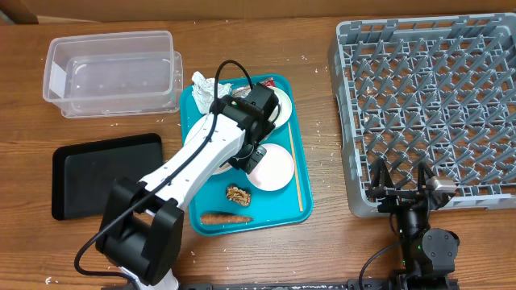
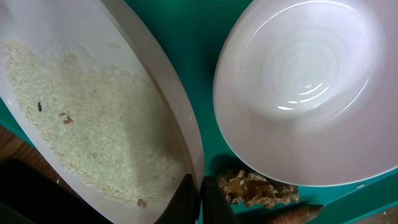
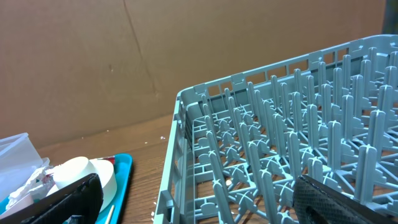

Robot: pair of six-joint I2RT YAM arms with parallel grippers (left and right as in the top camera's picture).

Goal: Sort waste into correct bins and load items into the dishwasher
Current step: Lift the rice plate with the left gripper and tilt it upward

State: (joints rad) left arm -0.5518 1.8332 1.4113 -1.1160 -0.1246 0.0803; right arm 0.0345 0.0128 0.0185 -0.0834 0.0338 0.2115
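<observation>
The flat white plate (image 2: 37,25) carries a thin layer of white rice (image 2: 93,130) with a few dark specks in it, and its smooth rim runs down toward the bottom of the left wrist view. It sits over the teal tray (image 1: 300,173), mostly hidden under the left arm from overhead. The same tray holds a clean, glossy white bowl (image 2: 311,93) just beside the plate, a brown lump (image 2: 258,186) of food near the bowl's edge, a carrot (image 1: 226,217) along the near side and a crumpled napkin (image 1: 205,87) at the far corner. A clear tub (image 1: 109,68) and a black tray (image 1: 105,173) stand on the wooden worktop (image 1: 322,242) left of the teal tray, and the grey rack (image 1: 427,105) of pegs stands to its right. The left pincer (image 2: 198,196) is clenched on the plate's rim, one finger on each face of it. The right pincer (image 1: 403,189) is released, its fingers spread wide, at the near edge of the rack and well apart from the plate.
</observation>
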